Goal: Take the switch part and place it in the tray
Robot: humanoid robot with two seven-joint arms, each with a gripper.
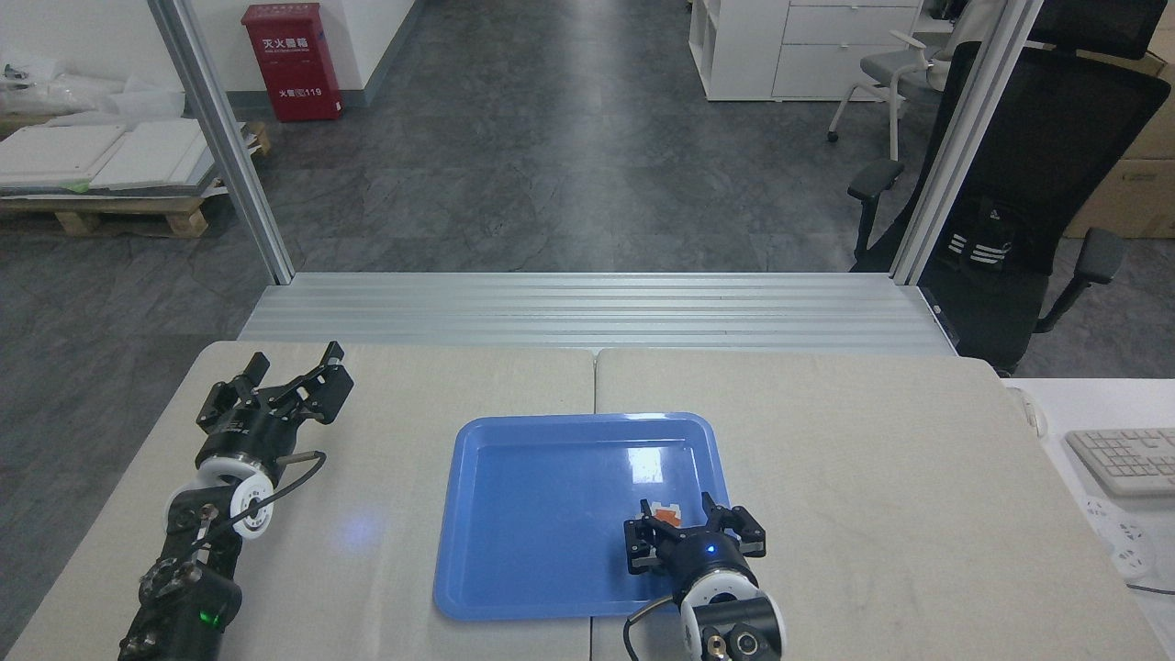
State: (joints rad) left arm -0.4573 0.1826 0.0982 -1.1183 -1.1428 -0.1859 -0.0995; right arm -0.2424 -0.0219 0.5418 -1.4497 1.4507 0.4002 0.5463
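Observation:
The blue tray (514,514) lies in the middle of the table. Low over its near right corner is my right gripper (677,516), open around the switch part (668,513). Only the part's orange-red patch and a bit of its white body show between the black fingers; the rest is hidden by the gripper. I cannot tell whether the part touches the tray floor. My left gripper (296,361) is held well above the table far to the left of the tray, open, with nothing between its fingers.
A white keyboard (1122,459) sits on a separate white desk at the right edge. Beyond the table's far edge runs a ribbed aluminium ledge (597,312) with two slanted metal posts. A black office chair (1028,229) stands at the back right.

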